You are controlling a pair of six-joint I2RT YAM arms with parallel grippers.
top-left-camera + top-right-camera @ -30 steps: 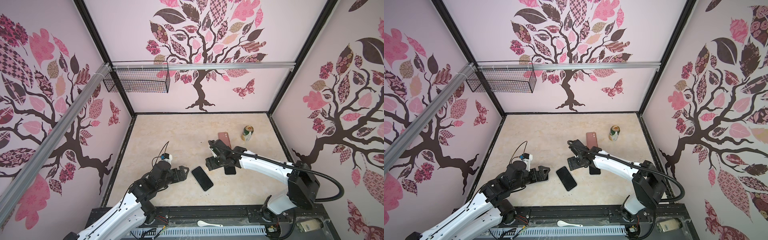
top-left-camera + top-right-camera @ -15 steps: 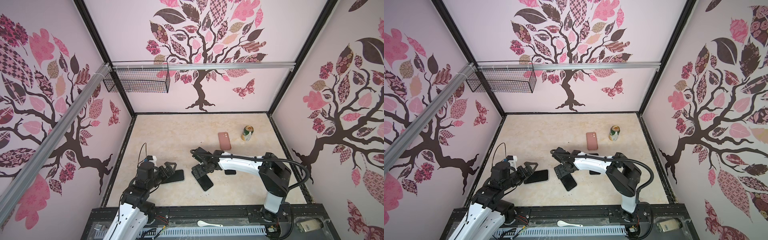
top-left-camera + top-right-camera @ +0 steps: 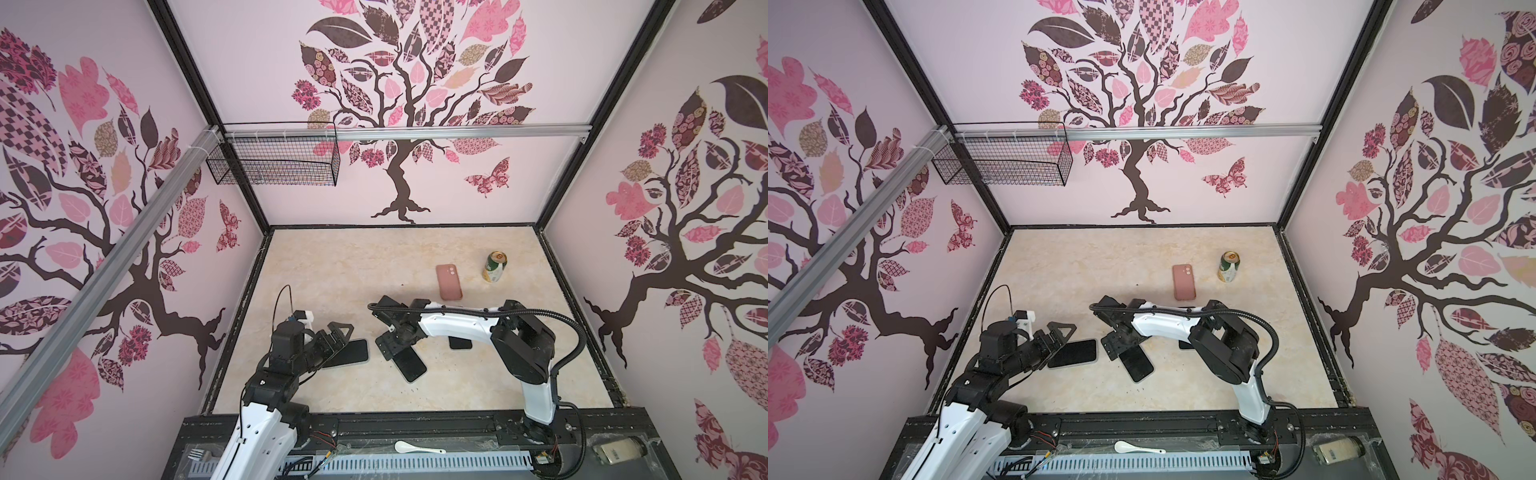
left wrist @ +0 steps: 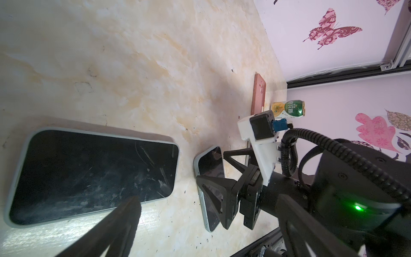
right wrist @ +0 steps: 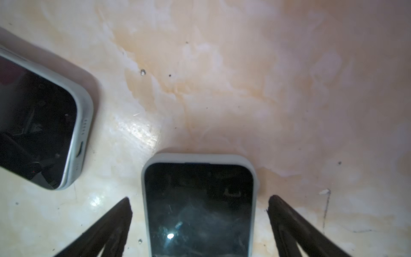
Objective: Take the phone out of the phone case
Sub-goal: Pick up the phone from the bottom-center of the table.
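Where the phone lies: face up in its pale case [image 5: 195, 158] on the marble-look table [image 3: 332, 266], front and centre, with the phone [image 5: 200, 222] framed by the right gripper [image 5: 199, 201].
Right gripper: spread wide, one finger along each long side of the case, touching neither as far as the wrist view shows you.
Second phone [image 4: 93, 175]: also cased and face up, lying crosswise just beside the first.
Left gripper [image 3: 337, 338]: wide open over that second phone's near end. One fingertip [image 4: 131, 204] sits above the screen's edge, well clear of it.
Farther out: a pink case [image 3: 449, 282], camera side up, beside a can [image 3: 494, 267]. A dark handset [image 3: 460, 343] is half hidden under the right arm.
Step, as it reads: lining up a grasp, with no phone yet out of its case.
Risk, squeeze: closing across the case's width would likely clamp case and phone together, parting nothing.
Risk, slide: the glossy table offers little hold, so a push on one edge may skate the phone away.
Risk, mix-up: with two look-alike phones so near, your arms may work on different ones.
Risk, collision: both grippers are near each other, so a reach inward could knock them together.
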